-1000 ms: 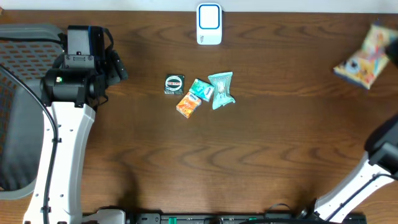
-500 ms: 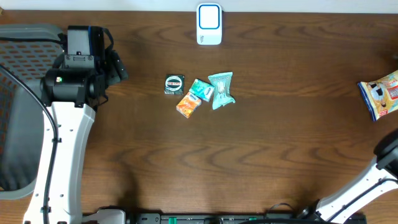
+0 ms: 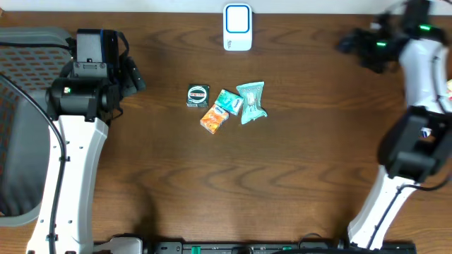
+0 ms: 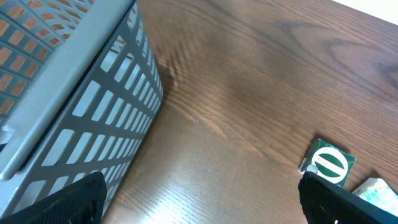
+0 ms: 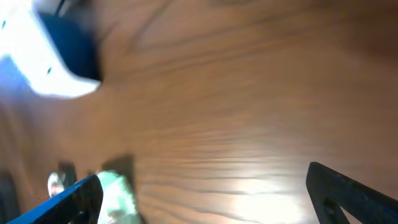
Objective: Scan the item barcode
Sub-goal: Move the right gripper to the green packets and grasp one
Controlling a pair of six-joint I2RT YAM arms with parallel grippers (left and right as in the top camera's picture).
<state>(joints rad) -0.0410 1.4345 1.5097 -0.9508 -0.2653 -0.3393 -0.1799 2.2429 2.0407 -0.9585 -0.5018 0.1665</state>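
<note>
The white and blue barcode scanner [image 3: 237,27] stands at the table's back edge and shows blurred in the right wrist view [image 5: 56,62]. Four small items lie mid-table: a dark square pack with a green-white round label [image 3: 198,95] [image 4: 329,163], an orange packet [image 3: 214,118], a small teal packet [image 3: 229,101] [image 4: 376,186] and a teal bag [image 3: 251,101] [image 5: 118,193]. My right gripper [image 3: 347,44] [image 5: 205,205] hovers open and empty at the back right, right of the scanner. My left gripper [image 3: 138,76] [image 4: 202,211] is open and empty, left of the items.
A grey mesh basket [image 4: 74,106] [image 3: 28,42] stands at the table's left, close beside my left gripper. Bare brown wood lies between both grippers and the cluster of items.
The colourful snack bag at the right edge is now mostly hidden behind my right arm. My right arm has swung in to the back right, its jaws now wide. The left arm has not moved.
</note>
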